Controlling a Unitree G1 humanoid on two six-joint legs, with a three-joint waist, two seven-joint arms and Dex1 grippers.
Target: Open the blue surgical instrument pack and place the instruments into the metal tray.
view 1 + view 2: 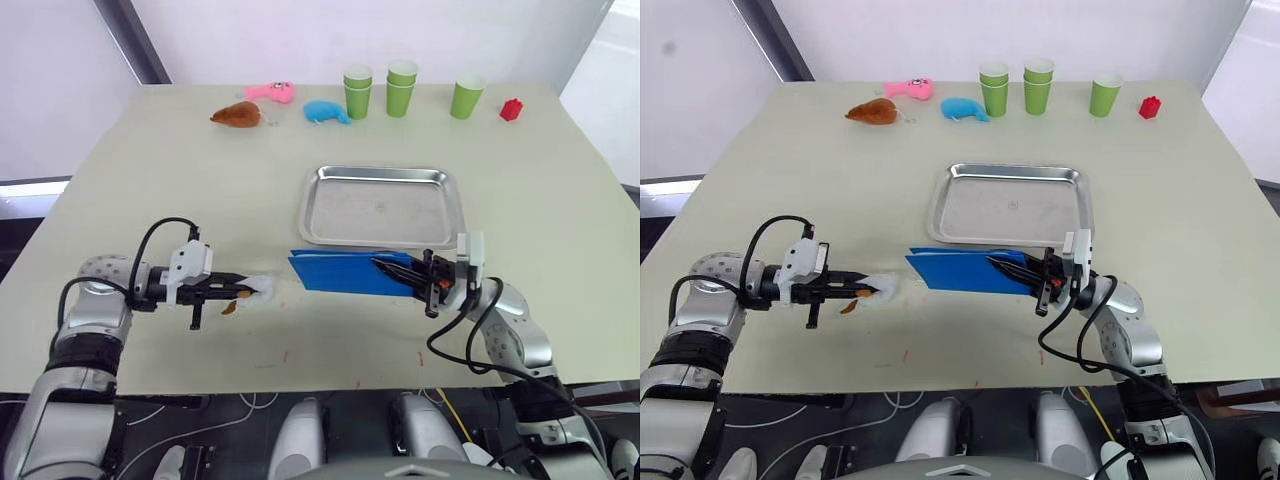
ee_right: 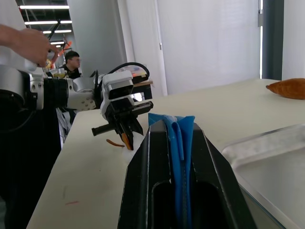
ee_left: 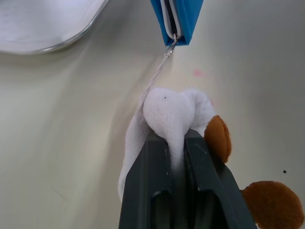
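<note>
While the pale beige table stood before white walls, with a person and ceiling strip lights visible beyond it in the right wrist view, a shallow rectangular shiny steel tray lay near its middle with nothing inside. Just in front of the tray's near rim, held up off the table, was the flat blue fabric instrument pack, folded shut. The right gripper had its two black fingers closed on the pack's right end, the blue fabric pinched between them. The left gripper pinched a small white plush toy with brown patches on the table to the pack's left; a thin silvery cord ran from the toy to the pack's corner. Along the far edge stood five light green paper cups: two stacks of two and a single one, none showing any contents. Beside them sat a small red block, a blue plush toy, a pink plush toy and a brown plush toy.
</note>
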